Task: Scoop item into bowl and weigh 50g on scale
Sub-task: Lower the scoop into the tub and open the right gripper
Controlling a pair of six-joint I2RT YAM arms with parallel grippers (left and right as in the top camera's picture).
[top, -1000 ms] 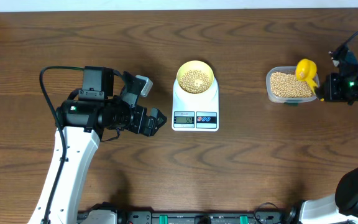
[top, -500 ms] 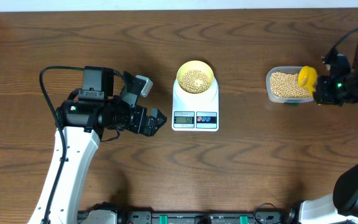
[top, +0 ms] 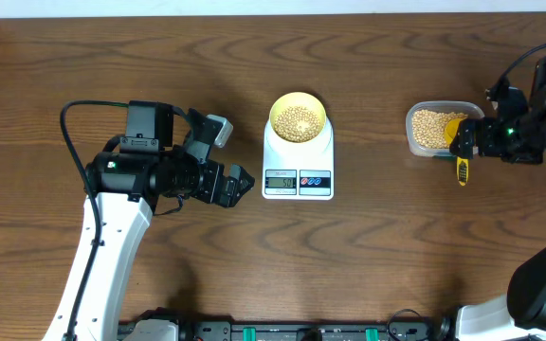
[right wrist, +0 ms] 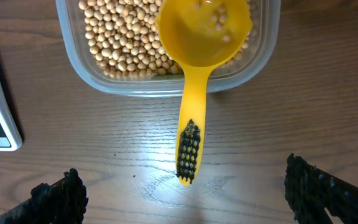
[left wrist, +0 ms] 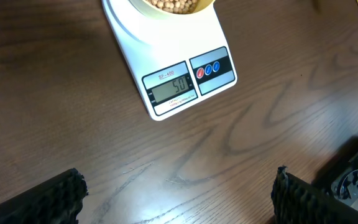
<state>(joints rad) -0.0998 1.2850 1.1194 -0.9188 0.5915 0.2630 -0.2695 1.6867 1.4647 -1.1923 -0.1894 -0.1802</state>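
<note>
You have the white flat kitchen scale (top: 298, 166) near the middle of the brown wooden table (top: 368, 256), with its display along the near edge. The small round pale yellow bowl (top: 273, 118) sits on the scale's far end and has small round beige beans (top: 298, 120) in it. Well to the right, the clear rectangular plastic tub (top: 411, 133) holds more beans. The bright yellow plastic scoop (right wrist: 193, 93) rests its cup on them, its handle crossing the tub's near rim. The handle's end lies between the right gripper (right wrist: 182, 174) fingers, apart from both. The left gripper (top: 230, 156) is left of the scale.
</note>
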